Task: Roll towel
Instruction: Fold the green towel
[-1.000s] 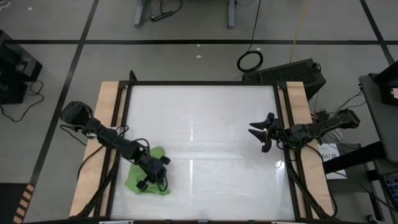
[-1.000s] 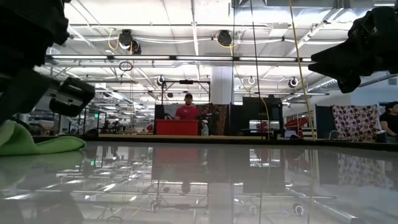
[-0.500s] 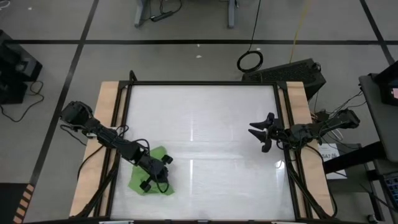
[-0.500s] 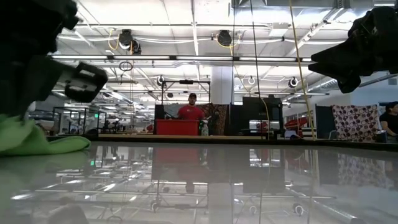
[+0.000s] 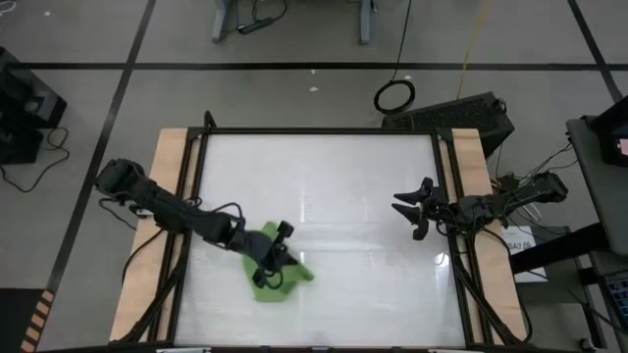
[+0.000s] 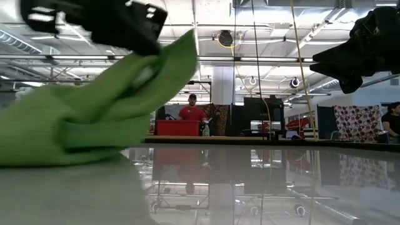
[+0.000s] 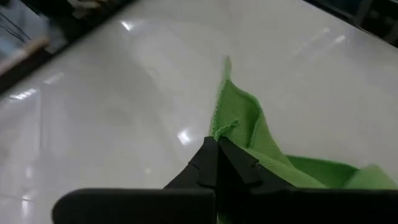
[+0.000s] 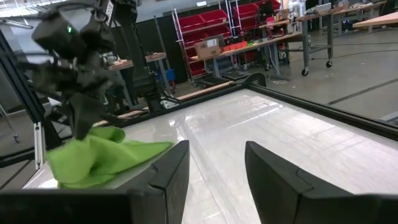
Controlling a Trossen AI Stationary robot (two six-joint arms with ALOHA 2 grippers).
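Because one edge of the towel [image 5: 278, 277] is pinched and raised, the cloth forms a tent: its lifted corner hangs from the left gripper [image 5: 278, 257] while the rest lies bunched on the table [image 5: 373, 186]. The towel sits in the near-left part of the white table surface, toward the near edge. In the left wrist view the two dark fingers [image 7: 214, 163] are pressed together on a thin fold of the green cloth, so the left gripper is clenched on the towel. Raising an edge this way frees it from the surface, which suits carrying that edge over the remaining cloth; judged from the task, this is an early fold or the start of the roll, and no rolled shape is formed yet. A loose layer trails below the grip and could slip or fold unevenly.

The right gripper [image 5: 416, 209] waits at the right side of the table, well apart from the towel, raised off the surface. Its fingers [image 8: 172, 169] stand apart and hold nothing, leaving it free to assist.
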